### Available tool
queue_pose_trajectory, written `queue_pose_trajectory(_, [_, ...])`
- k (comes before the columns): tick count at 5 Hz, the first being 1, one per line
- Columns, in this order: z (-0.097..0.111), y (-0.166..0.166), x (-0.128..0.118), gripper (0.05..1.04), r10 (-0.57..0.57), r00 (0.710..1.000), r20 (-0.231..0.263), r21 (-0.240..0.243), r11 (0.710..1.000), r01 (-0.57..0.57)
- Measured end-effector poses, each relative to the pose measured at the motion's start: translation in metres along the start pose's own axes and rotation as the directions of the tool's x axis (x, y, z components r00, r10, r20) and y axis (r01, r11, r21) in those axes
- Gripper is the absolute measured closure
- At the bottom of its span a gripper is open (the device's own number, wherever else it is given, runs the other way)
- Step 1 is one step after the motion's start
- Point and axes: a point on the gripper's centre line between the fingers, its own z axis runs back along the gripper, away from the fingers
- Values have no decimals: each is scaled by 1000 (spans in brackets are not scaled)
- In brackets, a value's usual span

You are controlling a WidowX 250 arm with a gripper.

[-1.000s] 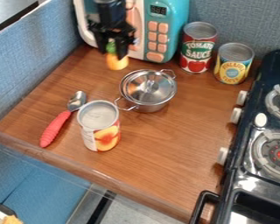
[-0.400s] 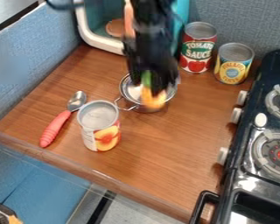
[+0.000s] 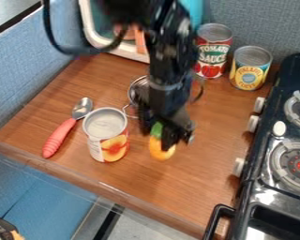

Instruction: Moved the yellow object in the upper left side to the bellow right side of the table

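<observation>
Yellow toy (image 3: 161, 152) has come from beside the microwave (image 3: 96, 33), across the pot (image 3: 135, 89), to the near side of the pot; gripper (image 3: 159, 137) and arm (image 3: 168, 56) came along with it. I've got the toy pinched between the fingers by its green top, yellow end pointing down. It sits just right of the peach can (image 3: 105, 133) in my view, around mid-counter; can't tell if it touches the wood. So it's out of the upper left but well short of the lower right part of the table (image 3: 196, 187). My arm comes in from the top edge and covers most of the pot, leaving its left rim and a side handle visible. Peach can is upright, with the spoon (image 3: 62, 133) lying just left of it, red handle toward the near left, metal bowl toward the back. Tomato can (image 3: 212, 51) and pineapple can (image 3: 250, 68) both stand upright at the back, near each other, right of the microwave. Stove (image 3: 290, 140) runs down the right side, burners and knobs visible. Cans, spoon and stove haven't shifted.
</observation>
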Motion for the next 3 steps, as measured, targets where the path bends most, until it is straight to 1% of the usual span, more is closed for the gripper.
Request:
queue_pose_trajectory(1, [-17,-8,-8,486,-1,999,-33,-32,999,0])
queue_pose_trajectory(2, [-27,-13,-10,486,-11,999,-47,-55,998,9])
queue_pose_trajectory(3, [-28,-13,-11,398,-14,999,-45,-51,999,12])
